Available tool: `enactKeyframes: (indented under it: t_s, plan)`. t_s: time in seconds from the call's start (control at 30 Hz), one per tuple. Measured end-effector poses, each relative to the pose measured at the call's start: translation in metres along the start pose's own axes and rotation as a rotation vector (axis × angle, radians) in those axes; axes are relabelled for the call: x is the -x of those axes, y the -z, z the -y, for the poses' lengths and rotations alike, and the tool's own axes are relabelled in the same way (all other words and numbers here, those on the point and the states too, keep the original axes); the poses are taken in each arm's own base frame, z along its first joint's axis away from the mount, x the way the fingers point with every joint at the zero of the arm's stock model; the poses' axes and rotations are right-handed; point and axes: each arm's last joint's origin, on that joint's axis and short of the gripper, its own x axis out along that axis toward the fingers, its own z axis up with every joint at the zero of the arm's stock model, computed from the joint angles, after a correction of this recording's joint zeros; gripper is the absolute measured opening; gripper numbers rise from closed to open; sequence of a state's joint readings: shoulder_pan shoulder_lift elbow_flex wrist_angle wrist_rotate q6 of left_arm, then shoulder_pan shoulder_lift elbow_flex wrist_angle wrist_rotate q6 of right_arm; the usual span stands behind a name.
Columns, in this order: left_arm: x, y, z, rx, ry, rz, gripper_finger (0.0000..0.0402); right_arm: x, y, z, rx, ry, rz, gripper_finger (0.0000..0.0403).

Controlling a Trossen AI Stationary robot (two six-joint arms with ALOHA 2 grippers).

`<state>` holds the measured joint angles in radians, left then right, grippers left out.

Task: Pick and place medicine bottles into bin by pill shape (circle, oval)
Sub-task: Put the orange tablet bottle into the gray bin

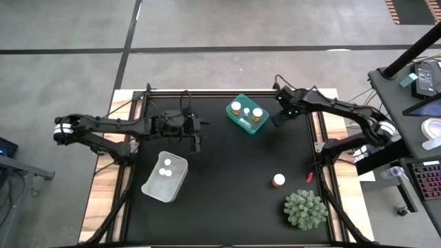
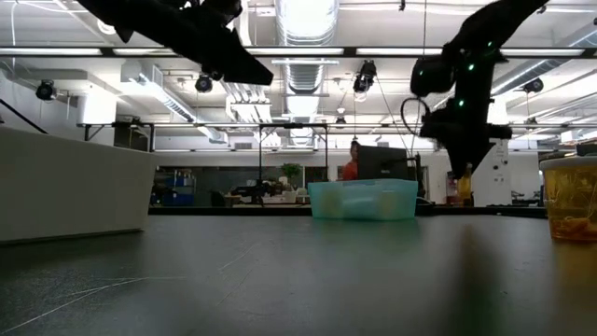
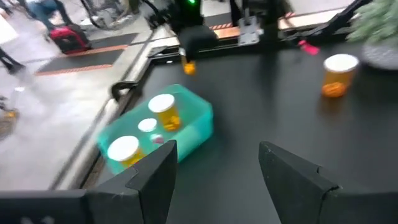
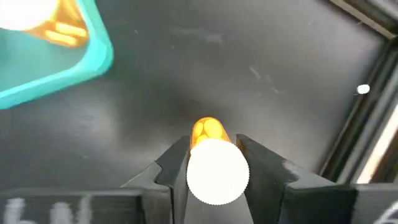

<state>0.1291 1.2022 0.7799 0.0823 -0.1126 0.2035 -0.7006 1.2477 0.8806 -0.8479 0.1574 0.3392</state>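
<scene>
A small amber-orange medicine bottle with a white round cap [image 4: 217, 169] is held between the two dark fingers of the right end effector [image 4: 213, 163], which are closed on its sides, above the black tabletop [image 1: 227, 172]. Just beside this end effector stands the teal plastic bin [image 1: 248, 114], and in it are two more amber bottles with white caps [image 1: 257, 113]. Well apart from the right end effector, on the tabletop, one amber bottle with a white cap [image 1: 278, 180] stands alone, upright. Near this one are a green spiky plant [image 1: 305, 209] and a small red object [image 1: 309, 177].

The left end effector [image 3: 214, 163] hangs over the tabletop with its fingers wide apart and nothing between them. Near it lies a clear plastic bin [image 1: 165, 177] with three small white round things inside. The teal bin is ahead of the left end effector, between the two arms.
</scene>
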Motion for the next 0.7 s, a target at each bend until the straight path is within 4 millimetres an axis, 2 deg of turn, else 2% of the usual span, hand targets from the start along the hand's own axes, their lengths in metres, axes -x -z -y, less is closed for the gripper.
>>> enactKeyframes:
  t_s: [0.23,0.43,0.57,0.7]
  plan:
    - [0.004,-0.006,0.028,0.102,0.101,0.030,0.0210,0.048,0.014,0.011,0.017,-0.066,0.193,0.0102]
    - [0.007,-0.010,0.048,0.199,0.164,0.032,0.0210,0.088,0.029,0.016,0.025,-0.151,0.406,0.0107]
    - [0.009,-0.011,0.057,0.253,0.163,0.034,0.0210,0.102,0.038,0.011,0.066,-0.224,0.524,0.0106]
    - [0.011,-0.014,0.062,0.313,0.179,0.050,0.0210,0.108,0.044,-0.004,0.149,-0.313,0.602,0.0106]
